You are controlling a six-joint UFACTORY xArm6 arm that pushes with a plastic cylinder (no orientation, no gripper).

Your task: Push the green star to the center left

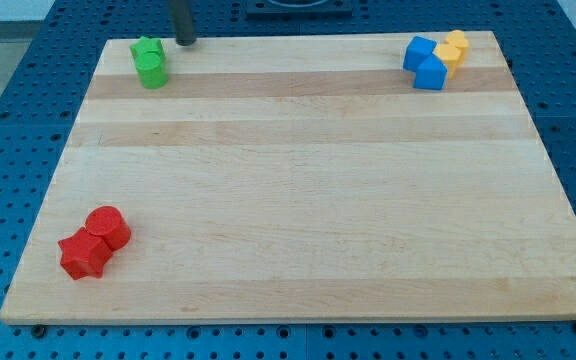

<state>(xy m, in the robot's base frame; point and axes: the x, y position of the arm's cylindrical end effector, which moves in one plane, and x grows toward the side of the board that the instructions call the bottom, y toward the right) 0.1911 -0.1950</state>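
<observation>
The green star (146, 50) lies near the board's top left corner. A second green block (153, 72), rounded like a cylinder, touches it just below. My tip (185, 43) is at the board's top edge, a short way to the right of the green star and apart from it. The rod runs up out of the view's top.
A red cylinder (108, 227) and a red star (83, 255) touch each other near the bottom left corner. Two blue blocks (425, 62) and two yellow blocks (453, 48) cluster at the top right corner. The wooden board (298, 200) lies on a blue perforated table.
</observation>
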